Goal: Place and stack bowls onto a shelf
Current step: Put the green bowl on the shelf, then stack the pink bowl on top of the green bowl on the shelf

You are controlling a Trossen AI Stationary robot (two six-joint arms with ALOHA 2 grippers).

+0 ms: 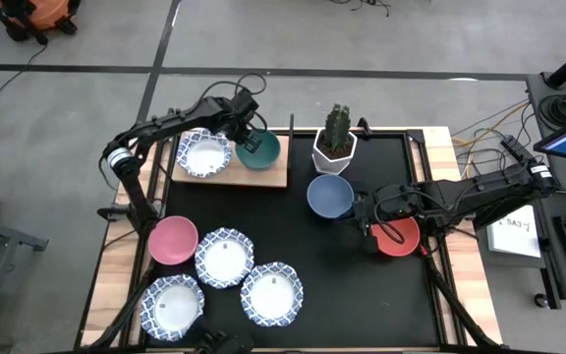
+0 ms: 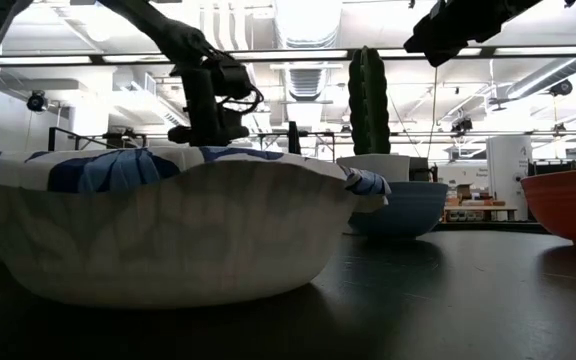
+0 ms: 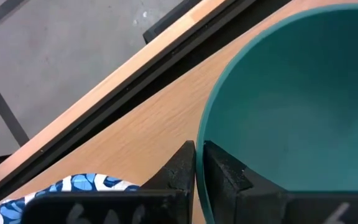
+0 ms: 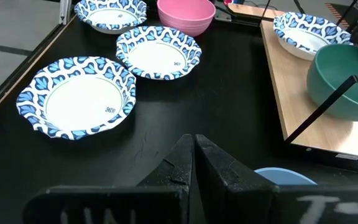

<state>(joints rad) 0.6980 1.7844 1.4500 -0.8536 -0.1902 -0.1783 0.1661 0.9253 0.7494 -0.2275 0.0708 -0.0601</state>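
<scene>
- We can read no brand or label: each patterned bowl carries a small dark mark at its centre, too small to make out.
- At the bench's near left we see the pink bowl (image 1: 173, 240) and three white bowls with blue scalloped rims (image 1: 224, 258) close together.
- The shelf (image 1: 273, 174), at the far left, carries a fourth patterned bowl (image 1: 204, 153) and the green bowl (image 1: 259, 149) side by side.
- The left gripper (image 1: 249, 140) is at the green bowl; the left wrist view alone shows its fingers (image 3: 180, 168) nearly closed across the bowl's rim.
- Mid-bench stand the cactus pot (image 1: 335, 149) and the blue bowl (image 1: 329, 196).
- The right gripper (image 1: 369, 234) hangs between the blue bowl and the red bowl (image 1: 401, 236), fingers pressed together on nothing.
- Only the low view shows the room's ceiling lights.
</scene>
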